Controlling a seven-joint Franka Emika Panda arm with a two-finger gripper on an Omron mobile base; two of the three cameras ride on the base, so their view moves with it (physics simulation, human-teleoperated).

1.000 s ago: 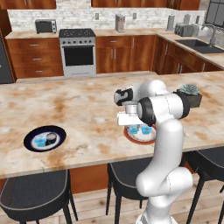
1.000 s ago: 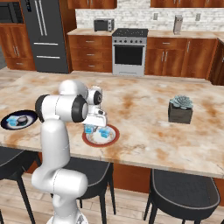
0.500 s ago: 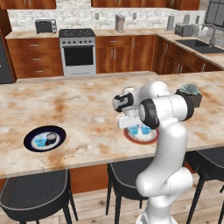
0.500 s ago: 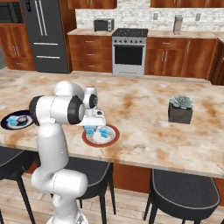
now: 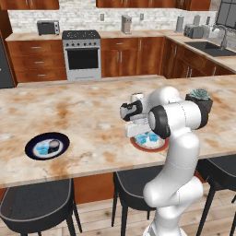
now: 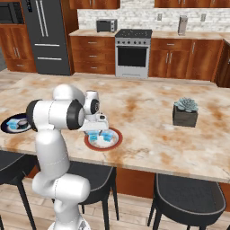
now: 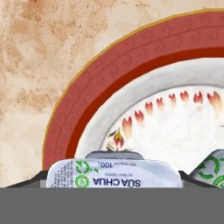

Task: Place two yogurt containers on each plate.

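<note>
Fingers' state unclear, near-hidden; yogurt cup [image 7: 113, 174] sits upright on the red-rimmed plate [image 7: 87, 100], lid long axis crosswise.

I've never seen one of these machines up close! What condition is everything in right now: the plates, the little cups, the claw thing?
Red-rimmed plate: on the counter, holds two light blue yogurt cups.
Black-rimmed plate: on the counter, holds one light blue cup and one dark cup.
End effector: low over the red-rimmed plate; jaws too hidden to judge.
Potted succulent: upright on the counter.
</note>
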